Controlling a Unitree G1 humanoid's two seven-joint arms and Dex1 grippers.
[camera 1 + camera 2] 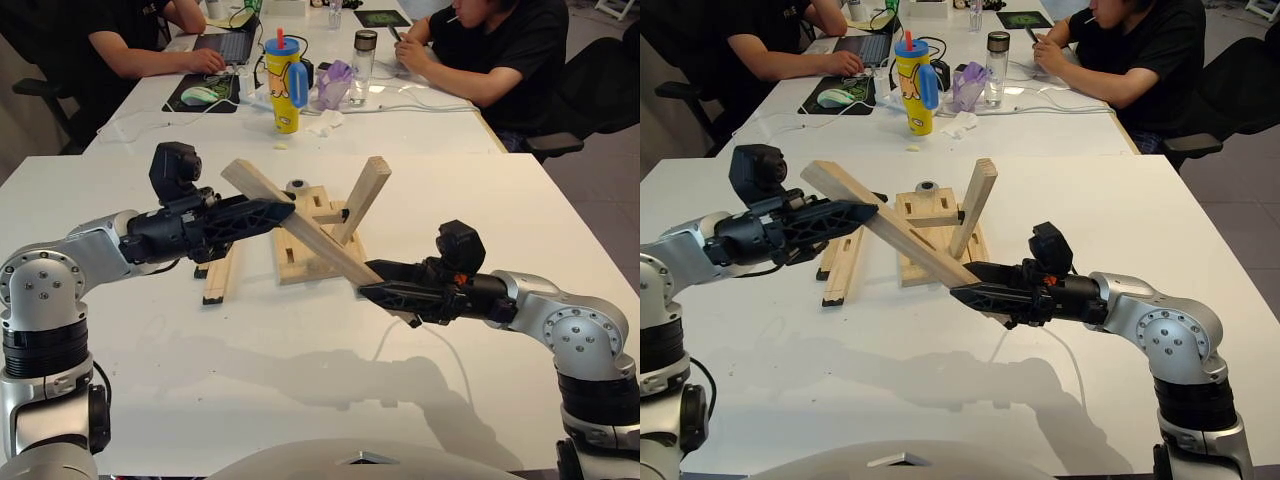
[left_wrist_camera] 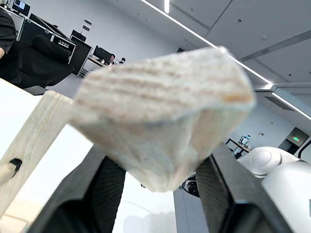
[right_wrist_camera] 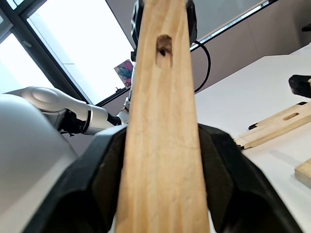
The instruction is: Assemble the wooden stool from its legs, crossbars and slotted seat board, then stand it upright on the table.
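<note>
L gripper (image 1: 281, 212) clamped on leg's (image 1: 302, 228) raised end, R gripper (image 1: 371, 279) clamped on its low end, long axis running gripper-to-gripper, slotted seat board (image 1: 294, 268) flat just beyond midspan, btwn both.

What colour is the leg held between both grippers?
The leg is pale bare wood with fine grain; clearest in the right wrist view.

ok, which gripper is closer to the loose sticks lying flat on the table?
Left. The left gripper hangs close by the loose sticks; the right gripper is across the seat board, holding the slanted bar lower down.
</note>
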